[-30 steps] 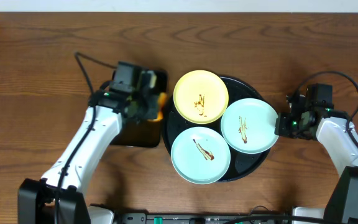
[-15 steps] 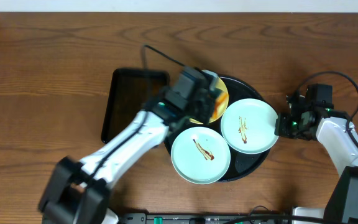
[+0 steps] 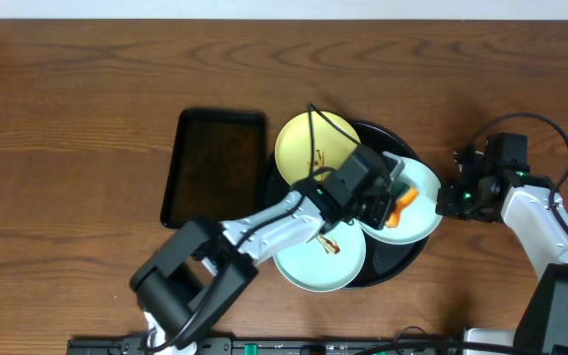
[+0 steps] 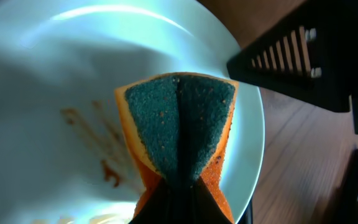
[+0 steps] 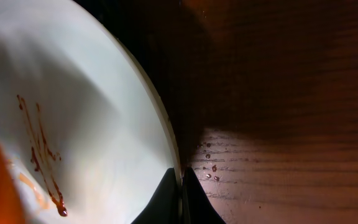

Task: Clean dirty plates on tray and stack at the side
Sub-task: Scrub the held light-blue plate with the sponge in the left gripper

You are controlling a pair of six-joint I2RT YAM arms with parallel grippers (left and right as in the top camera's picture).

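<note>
The round black tray (image 3: 414,254) holds three plates: a pale yellow plate (image 3: 301,146) at the back, a mint-blue plate (image 3: 304,266) in front, and a mint-blue plate (image 3: 423,212) on the right with brown sauce smears (image 5: 42,152). My left gripper (image 3: 394,200) is shut on the teal-and-orange sponge (image 4: 178,127), which sits over the right plate (image 4: 55,74) next to a smear (image 4: 101,155). My right gripper (image 5: 182,190) is shut on that plate's right rim (image 5: 160,118); it also shows in the overhead view (image 3: 446,200).
A narrow black rectangular tray (image 3: 212,166) lies left of the round tray. The left arm (image 3: 264,222) reaches across the front mint-blue plate. Bare wooden table surrounds the trays. Small brown drops (image 5: 209,163) dot the wood by the right gripper.
My left arm has swung from the rectangular tray at left, across the yellow plate, to the right plate, carrying the sponge. The right arm has not moved.
</note>
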